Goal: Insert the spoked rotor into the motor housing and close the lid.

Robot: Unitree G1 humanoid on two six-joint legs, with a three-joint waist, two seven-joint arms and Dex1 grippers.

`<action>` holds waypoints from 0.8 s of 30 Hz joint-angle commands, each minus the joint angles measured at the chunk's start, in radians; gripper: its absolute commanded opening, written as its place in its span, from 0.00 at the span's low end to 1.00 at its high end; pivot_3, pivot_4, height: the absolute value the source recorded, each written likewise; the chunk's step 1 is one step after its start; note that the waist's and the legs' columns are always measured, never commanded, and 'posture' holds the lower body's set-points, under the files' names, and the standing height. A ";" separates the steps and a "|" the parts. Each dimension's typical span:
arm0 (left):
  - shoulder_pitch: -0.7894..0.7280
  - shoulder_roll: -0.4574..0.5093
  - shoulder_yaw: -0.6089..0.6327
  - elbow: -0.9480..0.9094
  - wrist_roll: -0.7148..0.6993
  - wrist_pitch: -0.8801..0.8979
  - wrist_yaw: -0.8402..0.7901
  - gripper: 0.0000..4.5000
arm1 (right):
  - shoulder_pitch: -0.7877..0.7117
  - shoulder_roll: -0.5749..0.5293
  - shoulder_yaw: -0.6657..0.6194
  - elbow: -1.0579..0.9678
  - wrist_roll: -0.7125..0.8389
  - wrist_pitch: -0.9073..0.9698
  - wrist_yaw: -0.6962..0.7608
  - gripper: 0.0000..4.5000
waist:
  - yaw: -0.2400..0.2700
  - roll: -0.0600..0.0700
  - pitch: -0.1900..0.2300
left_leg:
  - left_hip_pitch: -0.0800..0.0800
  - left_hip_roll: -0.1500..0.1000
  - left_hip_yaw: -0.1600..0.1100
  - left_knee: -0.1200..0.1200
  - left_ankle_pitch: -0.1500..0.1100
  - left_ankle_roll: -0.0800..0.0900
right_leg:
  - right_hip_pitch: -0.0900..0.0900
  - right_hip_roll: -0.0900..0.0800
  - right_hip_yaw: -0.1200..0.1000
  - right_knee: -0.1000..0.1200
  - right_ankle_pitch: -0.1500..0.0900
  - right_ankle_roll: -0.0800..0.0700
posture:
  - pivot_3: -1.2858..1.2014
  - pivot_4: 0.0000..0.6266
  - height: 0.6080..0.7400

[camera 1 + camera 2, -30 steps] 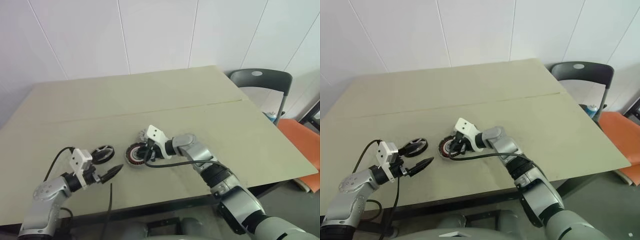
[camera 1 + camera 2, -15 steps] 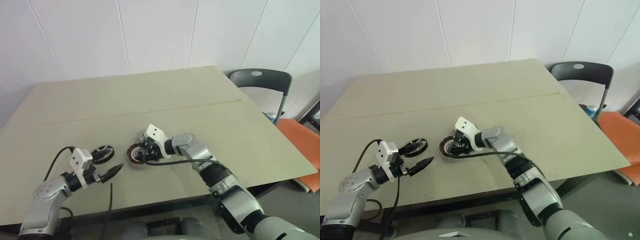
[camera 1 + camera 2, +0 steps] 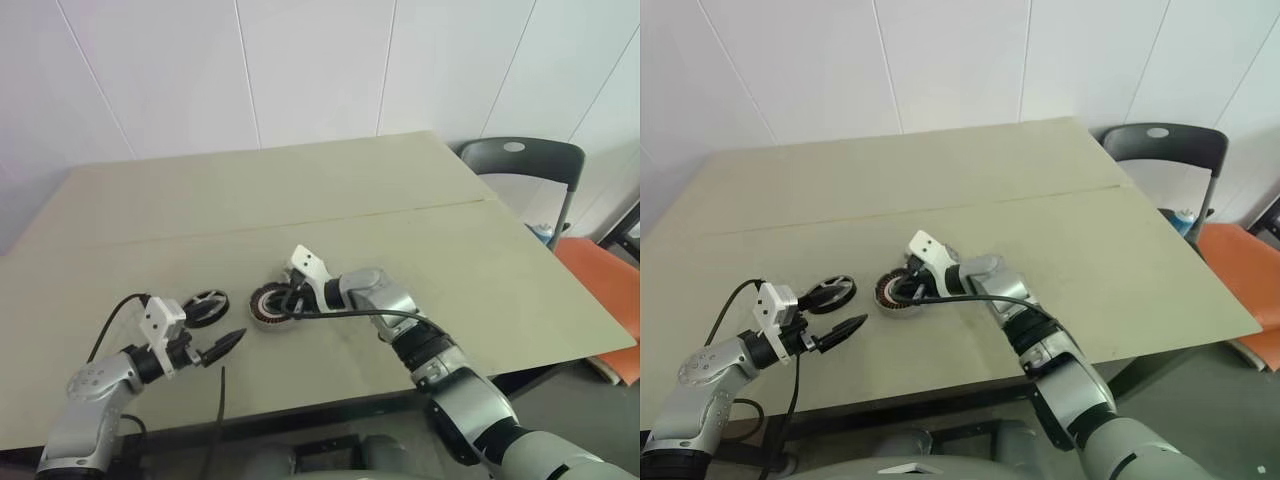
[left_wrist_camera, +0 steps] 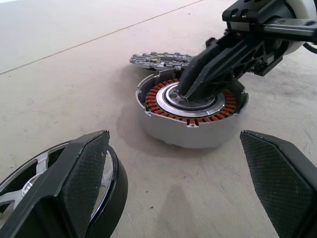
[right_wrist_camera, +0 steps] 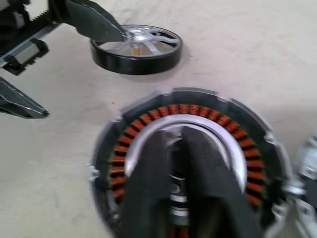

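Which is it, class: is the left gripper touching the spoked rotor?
Cannot tell. In the left wrist view one finger overlaps the spoked rotor, hiding any gap or contact.

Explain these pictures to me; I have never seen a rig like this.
This is a humanoid robot with two arms, each ending in a two-fingered claw. The two wide pictures come from cameras in its head, looking down over a table; the two close ones come from cameras on each wrist. On the table lie three motor parts: a black spoked rotor, a copper-wound housing and, just behind it, a notched grey lid. The left claw hangs open beside the rotor, holding nothing. The right claw is shut, its tips pressed into the housing's pale centre.
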 commanded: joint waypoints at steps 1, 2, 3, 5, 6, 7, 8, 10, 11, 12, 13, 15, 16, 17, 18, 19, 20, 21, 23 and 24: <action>-0.014 0.011 0.007 -0.021 -0.002 -0.004 -0.001 1.00 | -0.013 -0.022 -0.012 0.013 -0.027 -0.002 -0.033 0.01 | 0.000 0.000 0.000 | 0.000 0.000 0.000 0.000 0.000 0.000 | 0.000 0.000 0.000 0.000 0.000 0.000 | 0.52 0.00 1.00; -0.016 0.012 0.006 -0.021 -0.002 -0.003 -0.001 1.00 | -0.012 -0.023 -0.008 0.015 -0.031 -0.004 -0.033 0.01 | -0.001 0.000 0.000 | 0.000 0.000 0.000 0.000 0.000 0.000 | 0.000 0.000 0.000 0.000 0.000 0.000 | 0.52 0.00 1.00; -0.017 0.012 0.006 -0.021 -0.002 -0.001 -0.002 1.00 | -0.010 -0.023 -0.006 0.015 -0.032 -0.006 -0.034 0.01 | -0.001 0.000 0.000 | 0.000 0.000 0.000 0.000 0.000 0.000 | 0.000 0.000 0.000 0.000 0.000 0.000 | 0.52 0.00 1.00; -0.020 0.013 0.005 -0.022 -0.002 0.002 -0.002 1.00 | -0.009 -0.023 -0.005 0.015 -0.031 -0.007 -0.035 0.01 | -0.001 0.000 0.000 | 0.000 0.000 0.000 0.000 0.000 0.000 | 0.000 0.000 0.000 0.000 0.000 0.000 | 0.52 0.00 1.00; -0.022 0.013 0.004 -0.022 -0.002 0.003 -0.002 1.00 | -0.009 -0.022 -0.005 0.015 -0.031 -0.007 -0.036 0.01 | -0.001 0.000 0.000 | 0.000 0.000 0.000 0.000 0.000 0.000 | 0.000 0.000 0.000 0.000 0.000 0.000 | 0.52 0.00 1.00; -0.023 0.014 0.004 -0.022 -0.002 0.004 -0.003 1.00 | -0.009 -0.022 -0.006 0.015 -0.031 -0.007 -0.039 0.01 | -0.001 0.000 0.000 | 0.000 0.000 0.000 0.000 0.000 0.000 | 0.000 0.000 0.000 0.000 0.000 0.000 | 0.52 0.00 1.00; -0.023 0.014 0.004 -0.022 -0.001 0.004 -0.003 1.00 | -0.010 -0.021 -0.007 0.016 -0.032 -0.007 -0.042 0.01 | -0.001 0.000 0.000 | 0.000 0.000 0.000 0.000 0.000 0.000 | 0.000 0.000 0.000 0.000 0.000 0.000 | 0.52 0.00 1.00; -0.024 0.015 0.003 -0.020 -0.001 0.004 -0.005 1.00 | -0.012 -0.012 -0.022 0.019 -0.019 -0.011 -0.047 0.01 | -0.001 0.000 0.000 | 0.000 0.000 0.000 0.000 0.000 0.000 | 0.000 0.000 0.000 0.000 0.000 0.000 | 0.52 0.00 1.00; -0.025 0.015 0.003 -0.017 0.000 0.004 -0.006 1.00 | -0.014 -0.006 -0.034 0.016 -0.006 -0.004 -0.046 0.01 | -0.001 0.000 0.000 | 0.000 0.000 0.000 0.000 0.000 0.000 | 0.000 0.000 0.000 0.000 0.000 0.000 | 0.52 0.00 1.00; -0.026 0.016 0.004 -0.014 0.000 0.003 -0.008 1.00 | -0.016 0.001 -0.046 0.012 0.010 0.007 -0.043 0.01 | -0.001 0.000 0.000 | 0.000 0.000 0.000 0.000 0.000 0.000 | 0.000 0.000 0.000 0.000 0.000 0.000 | 0.52 0.00 1.00; -0.027 0.016 0.004 -0.010 0.000 0.002 -0.009 1.00 | -0.019 0.011 -0.068 0.001 0.041 0.034 -0.035 0.01 | -0.001 0.001 0.000 | 0.000 0.000 0.000 0.000 0.000 0.000 | 0.000 0.000 0.000 0.000 0.000 0.000 | 0.52 0.00 1.00; -0.026 0.015 0.004 -0.008 0.002 -0.001 -0.010 1.00 | -0.021 0.024 -0.101 -0.031 0.095 0.083 -0.013 0.01 | -0.001 0.001 0.001 | 0.000 0.000 0.000 0.000 0.000 0.000 | 0.000 0.000 0.000 0.000 0.000 0.000 | 0.52 0.00 1.00; -0.026 0.014 0.004 -0.007 0.002 -0.002 -0.010 1.00 | -0.021 0.028 -0.113 -0.047 0.115 0.103 -0.003 0.01 | -0.001 0.000 0.001 | -0.001 0.000 0.000 0.000 0.000 0.000 | -0.001 0.000 0.000 0.000 0.000 0.000 | 0.52 0.00 1.00; -0.026 0.014 0.005 -0.007 0.002 -0.003 -0.011 1.00 | -0.021 0.029 -0.119 -0.061 0.130 0.115 0.007 0.01 | -0.002 0.000 0.001 | -0.001 0.000 0.000 0.000 0.000 0.000 | -0.001 0.000 0.000 0.000 0.000 0.000 | 0.52 0.00 1.00; -0.026 0.013 0.005 -0.007 0.002 -0.003 -0.011 1.00 | -0.020 0.029 -0.126 -0.075 0.145 0.128 0.019 0.01 | -0.002 0.000 0.001 | -0.001 0.000 0.000 -0.001 0.000 0.000 | -0.002 0.000 0.000 -0.001 0.000 0.000 | 0.52 0.00 1.00; -0.025 0.012 0.006 -0.008 0.001 -0.003 -0.011 1.00 | -0.018 0.024 -0.133 -0.099 0.169 0.145 0.046 0.01 | -0.004 0.000 0.001 | -0.002 0.000 0.000 -0.002 0.000 0.000 | -0.002 0.000 0.000 -0.001 0.001 0.000 | 0.52 0.00 1.00; -0.025 0.012 0.007 -0.009 0.001 -0.003 -0.012 1.00 | -0.016 0.018 -0.138 -0.120 0.190 0.163 0.069 0.01 | -0.005 0.000 0.001 | -0.002 0.000 0.000 -0.002 0.000 0.000 | -0.003 0.000 0.000 -0.001 0.001 0.001 | 0.52 0.00 1.00; -0.024 0.011 0.008 -0.010 -0.002 -0.002 -0.011 1.00 | -0.016 0.011 -0.145 -0.136 0.207 0.174 0.086 0.01 | -0.006 0.001 0.001 | -0.002 0.000 0.000 -0.003 0.000 0.000 | -0.003 0.000 0.000 -0.001 0.001 0.002 | 0.52 0.00 1.00; -0.023 0.010 0.010 -0.013 -0.005 -0.001 -0.011 1.00 | -0.018 0.002 -0.151 -0.149 0.221 0.182 0.094 0.01 | -0.005 0.001 0.001 | -0.002 0.000 0.000 -0.004 0.000 0.000 | -0.004 0.000 0.000 -0.001 0.002 0.002 | 0.52 0.00 1.00; -0.023 0.010 0.010 -0.014 -0.006 0.000 -0.011 1.00 | -0.023 -0.002 -0.148 -0.142 0.211 0.169 0.088 0.01 | -0.004 0.001 0.001 | -0.002 0.000 0.000 -0.004 0.000 0.000 | -0.004 0.000 0.000 -0.001 0.002 0.003 | 0.52 0.00 1.00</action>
